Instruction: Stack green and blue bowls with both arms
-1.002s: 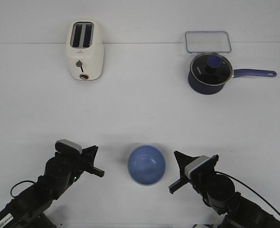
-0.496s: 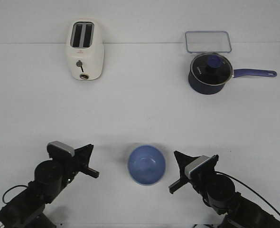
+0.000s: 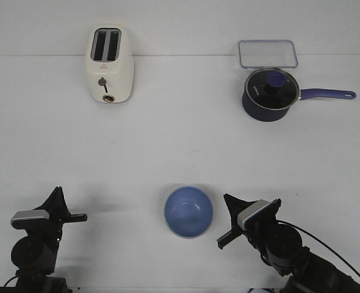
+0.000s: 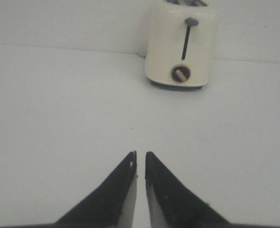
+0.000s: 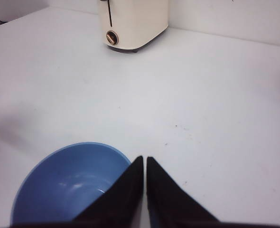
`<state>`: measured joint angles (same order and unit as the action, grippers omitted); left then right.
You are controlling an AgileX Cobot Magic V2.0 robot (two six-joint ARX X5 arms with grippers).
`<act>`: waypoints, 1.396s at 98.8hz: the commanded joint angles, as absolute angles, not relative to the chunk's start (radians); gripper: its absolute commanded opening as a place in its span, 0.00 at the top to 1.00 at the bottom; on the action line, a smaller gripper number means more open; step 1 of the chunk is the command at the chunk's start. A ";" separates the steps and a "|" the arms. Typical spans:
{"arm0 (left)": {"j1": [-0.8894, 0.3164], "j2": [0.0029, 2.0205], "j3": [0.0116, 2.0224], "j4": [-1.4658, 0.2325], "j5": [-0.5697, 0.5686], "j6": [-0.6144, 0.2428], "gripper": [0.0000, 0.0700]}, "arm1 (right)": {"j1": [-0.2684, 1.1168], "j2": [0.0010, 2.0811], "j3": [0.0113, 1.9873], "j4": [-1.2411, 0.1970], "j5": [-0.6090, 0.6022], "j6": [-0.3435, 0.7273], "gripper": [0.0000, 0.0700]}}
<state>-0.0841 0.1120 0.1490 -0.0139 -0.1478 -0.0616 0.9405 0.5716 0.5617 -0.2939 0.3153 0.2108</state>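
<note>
While only the blue bowl (image 3: 188, 212) shows, low in the centre of the front view, I see no green one, so I judge the stack may be made already. Both the left gripper (image 3: 70, 217) and the right gripper (image 3: 224, 227) are closed on nothing. I'd lift the right clear of the rim.

High front view; both wrist views share toaster (image 4: 181, 45).
</note>
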 commanded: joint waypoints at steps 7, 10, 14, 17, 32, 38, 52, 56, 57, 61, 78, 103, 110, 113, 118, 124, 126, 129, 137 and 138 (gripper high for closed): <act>-0.049 0.046 0.068 0.002 -0.126 -0.022 0.98 | 0.950 0.575 0.562 -0.278 0.315 0.215 0.98; -0.045 0.032 0.053 0.002 -0.126 -0.022 0.98 | 0.950 0.575 0.562 -0.278 0.315 0.214 0.98; -0.043 0.012 0.035 0.001 -0.126 -0.023 0.98 | 0.950 0.575 0.562 -0.277 0.315 0.215 0.98; -0.043 -0.001 0.022 0.004 -0.126 -0.023 0.98 | 0.950 0.575 0.562 -0.277 0.315 0.214 0.98; -0.044 0.003 0.014 0.011 -0.120 -0.035 0.98 | 0.950 0.575 0.562 -0.276 0.315 0.214 0.98; -0.044 0.003 0.014 0.010 -0.120 -0.035 0.98 | 0.950 0.575 0.562 -0.277 0.315 0.214 0.98; -0.044 0.003 0.014 0.010 -0.120 -0.035 0.98 | 0.950 0.575 0.562 -0.277 0.315 0.215 0.98; -0.044 0.003 0.014 0.010 -0.120 -0.035 0.98 | 0.950 0.575 0.562 -0.277 0.315 0.214 0.98; -0.044 0.003 0.014 0.010 -0.120 -0.035 0.98 | 0.950 0.575 0.562 -0.277 0.315 0.215 0.98; -0.044 0.003 0.014 0.010 -0.120 -0.035 0.98 | 0.950 0.575 0.562 -0.277 0.315 0.214 0.98; -0.044 0.003 0.014 0.010 -0.120 -0.035 0.98 | 0.950 0.575 0.562 -0.277 0.315 0.215 0.98; -0.044 0.003 0.014 0.010 -0.120 -0.035 0.98 | 0.949 0.575 0.562 -0.278 0.315 0.213 0.98; -0.044 0.003 0.014 0.010 -0.120 -0.035 0.98 | 0.928 0.562 0.562 -0.279 0.313 0.189 0.98; -0.044 0.003 0.014 0.010 -0.120 -0.035 0.98 | 0.905 0.551 0.561 -0.277 0.315 0.129 0.98; -0.044 0.003 0.014 0.010 -0.121 -0.035 0.98 | 0.841 0.526 0.551 -0.275 0.293 0.075 0.98; -0.044 0.003 0.014 0.009 -0.120 -0.035 0.98 | 0.729 0.482 0.513 -0.236 0.235 0.045 0.98; -0.044 0.003 0.014 0.009 -0.120 -0.035 0.98 | 0.686 0.463 0.495 -0.218 0.208 0.040 0.98; -0.044 0.003 0.014 0.009 -0.120 -0.035 0.98 | 0.620 0.432 0.464 -0.189 0.166 0.033 0.98; -0.044 0.003 0.014 0.009 -0.120 -0.035 0.98 | 0.443 0.337 0.369 -0.133 0.086 0.029 0.98; -0.044 0.003 0.014 0.009 -0.120 -0.035 0.98 | 0.421 0.324 0.356 -0.129 0.081 0.029 0.98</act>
